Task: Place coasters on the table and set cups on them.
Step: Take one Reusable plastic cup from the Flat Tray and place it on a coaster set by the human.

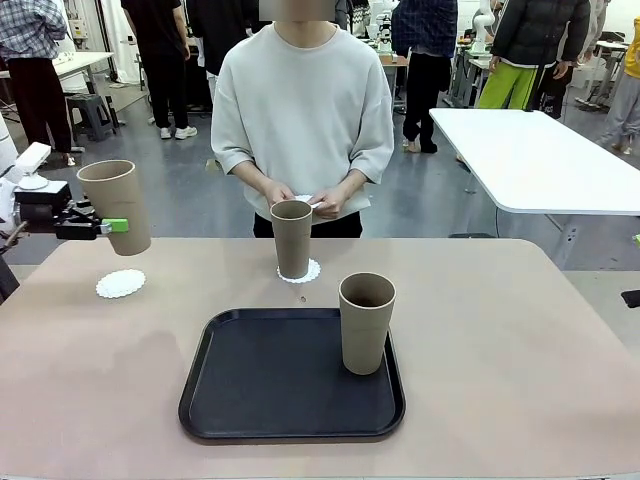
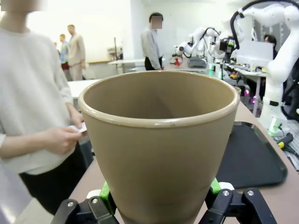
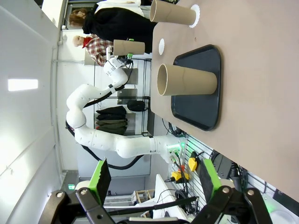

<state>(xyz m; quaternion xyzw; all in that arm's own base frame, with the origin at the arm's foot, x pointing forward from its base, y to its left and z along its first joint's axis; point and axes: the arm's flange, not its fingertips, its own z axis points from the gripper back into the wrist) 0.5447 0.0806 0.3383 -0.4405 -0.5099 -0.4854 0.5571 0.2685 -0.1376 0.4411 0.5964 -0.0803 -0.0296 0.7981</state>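
The left arm comes in low from the left edge, where most of it is cut off, with its wrist level. The left gripper (image 1: 118, 226) is clenched on the lower part of the held cup (image 1: 115, 205), with a green pad on each side. This cup hangs in the air, leaning a little, above the table (image 1: 500, 350) and just over the bare left coaster (image 1: 120, 284), not touching it. In the left wrist view its base is cut off by the bottom edge.

The right gripper (image 3: 154, 177) is released, its fingers wide apart and holding nothing.

A second cup (image 1: 292, 238) stands upright on the second coaster (image 1: 310, 272). A third cup (image 1: 366, 322) stands on the tray (image 1: 260, 390). The person's hands (image 1: 330, 203) hold something small and white; I cannot tell what it is.
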